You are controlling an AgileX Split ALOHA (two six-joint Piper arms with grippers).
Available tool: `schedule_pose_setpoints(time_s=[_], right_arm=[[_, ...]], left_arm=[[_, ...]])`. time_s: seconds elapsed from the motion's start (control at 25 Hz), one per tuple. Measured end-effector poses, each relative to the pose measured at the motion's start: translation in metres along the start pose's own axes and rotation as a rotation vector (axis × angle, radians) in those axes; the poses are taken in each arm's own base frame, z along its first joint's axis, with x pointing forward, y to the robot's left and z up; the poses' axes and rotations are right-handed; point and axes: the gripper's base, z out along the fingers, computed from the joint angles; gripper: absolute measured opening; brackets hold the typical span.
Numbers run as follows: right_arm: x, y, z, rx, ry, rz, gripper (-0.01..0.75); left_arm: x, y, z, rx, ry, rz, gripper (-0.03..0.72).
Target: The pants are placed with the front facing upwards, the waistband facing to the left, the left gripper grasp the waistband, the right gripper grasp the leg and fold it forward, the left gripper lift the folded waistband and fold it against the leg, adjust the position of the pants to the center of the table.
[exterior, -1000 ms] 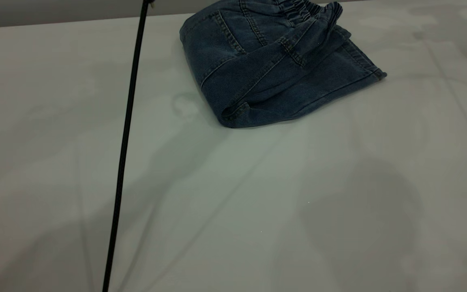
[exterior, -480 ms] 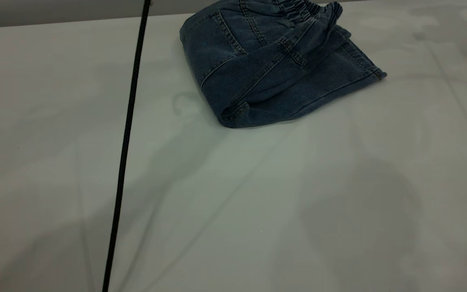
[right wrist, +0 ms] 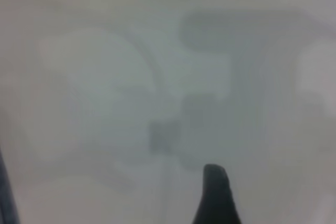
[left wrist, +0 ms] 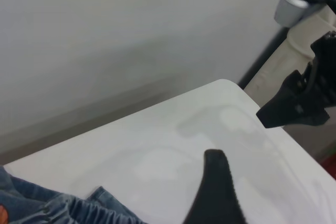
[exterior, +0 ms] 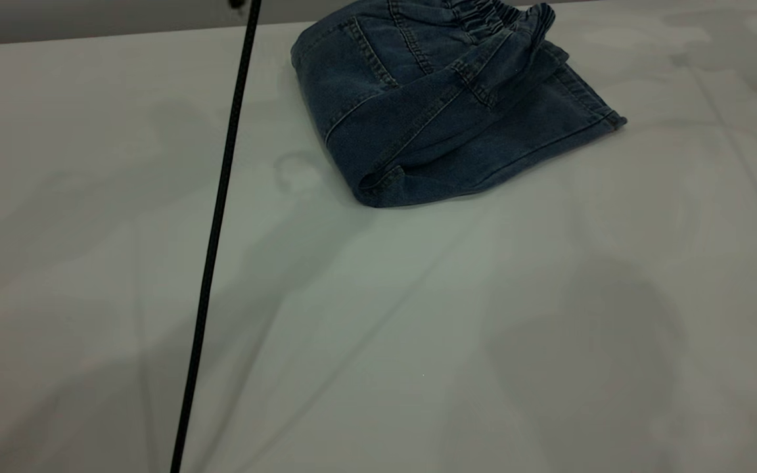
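Pants point(exterior: 431, 112): blue denim, folded into a compact bundle, lying at the far edge of the table point(exterior: 418, 341), somewhat right of its middle in the exterior view. Long axis runs diagonally, from the rounded fold at the near left to the hem corner at the far right. Waistband point(exterior: 490, 16): gathered elastic, on top of the bundle along its far side.

Left gripper point(left wrist: 215, 192): raised over the table near the waistband's ruffled edge; one black fingertip in its wrist view, spread cannot be told; holds nothing visible.

Right gripper point(right wrist: 216, 195): over bare table; one fingertip visible, spread cannot be told.

Black cable point(exterior: 217, 223): slanting across the exterior view's left.
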Motion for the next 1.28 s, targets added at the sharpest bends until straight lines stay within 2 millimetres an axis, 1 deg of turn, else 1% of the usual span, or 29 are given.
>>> schedule_pose_setpoints(time_s=[0.24,0.48,0.64,0.72,0.96,1.12,1.28], right_arm=[[0.001,0.0,0.002,-0.001,0.006,0.0,0.427],[0.001,0.0,0.002,-0.001,0.006,0.0,0.427],[0.001,0.0,0.002,-0.001,0.006,0.0,0.427],[0.001,0.0,0.002,-0.001,0.006,0.0,0.427],[0.001,0.001,0.002,-0.008,0.004,0.002,0.427],[0.001,0.001,0.002,-0.01,0.003,0.003,0.427],[0.001,0.001,0.002,-0.01,0.003,0.003,0.427]], left_arm=[[0.001,-0.001,0.0,0.013,0.002,0.147,0.493],[0.001,-0.001,0.0,0.009,0.005,0.176,0.493],[0.003,-0.01,-0.001,0.108,0.042,0.241,0.491],[0.003,-0.012,-0.001,0.121,0.068,0.268,0.485],[-0.006,-0.011,-0.003,0.066,0.16,0.355,0.456],[-0.008,-0.004,-0.005,-0.035,0.205,0.307,0.447],[-0.003,0.005,-0.007,-0.121,0.28,0.312,0.446]])
